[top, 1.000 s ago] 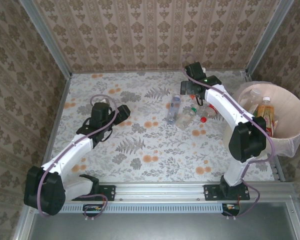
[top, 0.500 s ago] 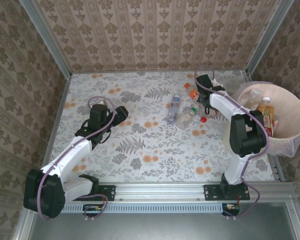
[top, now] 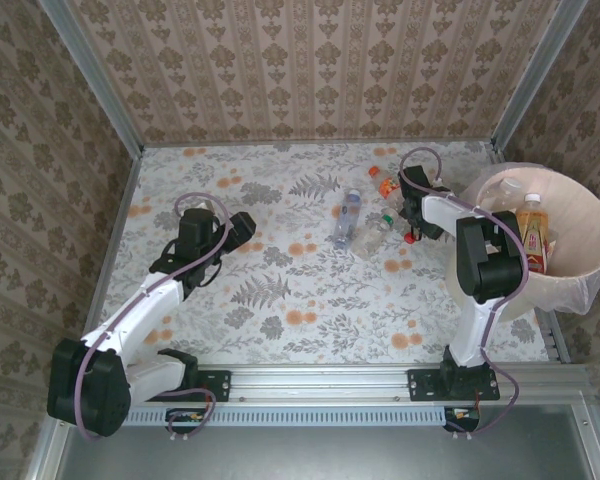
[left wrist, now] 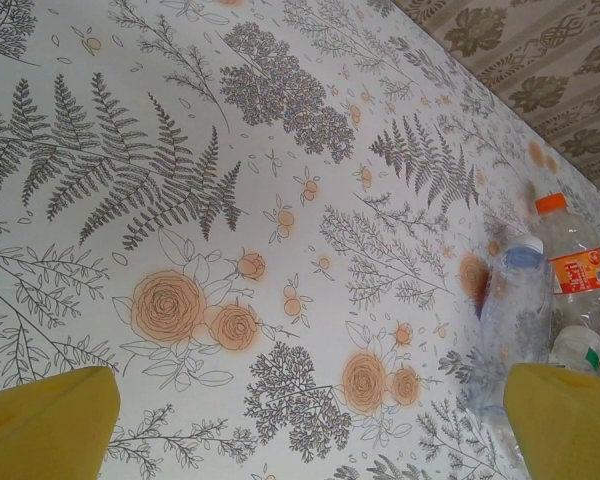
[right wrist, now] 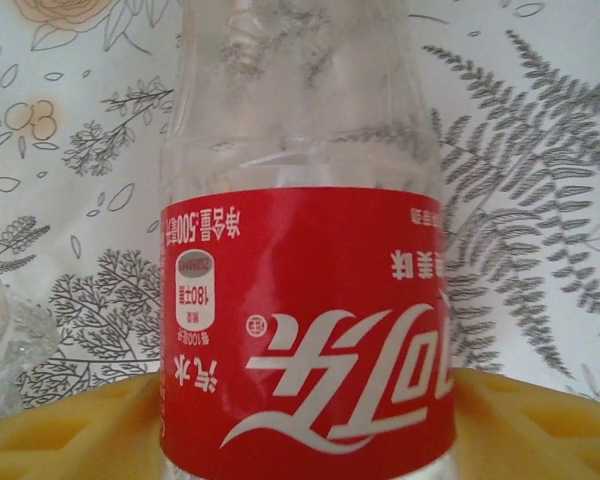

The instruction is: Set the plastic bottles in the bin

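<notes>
Closing on the red-labelled bottle (right wrist: 305, 330), the right gripper (right wrist: 305, 425) next must carry it over the bin (top: 585, 215); the left gripper (left wrist: 310, 425) hangs released.

On bottle (right wrist: 305, 260) label: "180", perhaps "500"

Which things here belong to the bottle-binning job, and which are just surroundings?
Job: red-label bottle; blue-capped bottle; orange-capped bottle; bin.
Just there: floral table cover; patterned walls.
</notes>
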`<state>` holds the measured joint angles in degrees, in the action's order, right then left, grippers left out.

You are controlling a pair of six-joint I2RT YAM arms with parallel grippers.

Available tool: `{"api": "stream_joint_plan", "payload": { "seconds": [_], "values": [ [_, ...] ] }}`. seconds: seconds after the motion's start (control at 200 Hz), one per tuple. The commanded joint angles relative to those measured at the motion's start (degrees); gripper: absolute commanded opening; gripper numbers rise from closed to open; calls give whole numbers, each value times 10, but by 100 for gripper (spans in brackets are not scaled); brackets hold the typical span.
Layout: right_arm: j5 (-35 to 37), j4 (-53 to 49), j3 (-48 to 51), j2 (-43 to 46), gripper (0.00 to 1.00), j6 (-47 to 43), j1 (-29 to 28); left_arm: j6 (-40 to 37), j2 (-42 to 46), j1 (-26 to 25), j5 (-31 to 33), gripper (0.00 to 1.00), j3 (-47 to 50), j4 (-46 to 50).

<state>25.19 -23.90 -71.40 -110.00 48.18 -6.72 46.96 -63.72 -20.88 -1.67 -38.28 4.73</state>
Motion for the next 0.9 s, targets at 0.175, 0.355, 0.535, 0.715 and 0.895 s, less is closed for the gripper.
{"api": "stream_joint_plan", "payload": {
  "seconds": [0.175, 0.355, 0.535, 0.715, 0.895],
  "values": [
    [-40, 71, 44, 20, 60, -25, -2, 12, 8, 6, -2, 100, 9, 9],
    [-58, 108, 94, 91, 54, -76, -14, 14, 6, 6, 0, 100, 10, 6],
    [-88, 137, 124, 169, 52, -138, -38, 11, -7, 6, -20, 100, 0, -8],
    [-144, 160, 135, 268, 51, -188, -53, 5, -23, 6, -44, 100, -11, -16],
    [-202, 143, 120, 373, 50, -237, -61, 7, -32, 6, -57, 100, -15, -31]
  ]
}}
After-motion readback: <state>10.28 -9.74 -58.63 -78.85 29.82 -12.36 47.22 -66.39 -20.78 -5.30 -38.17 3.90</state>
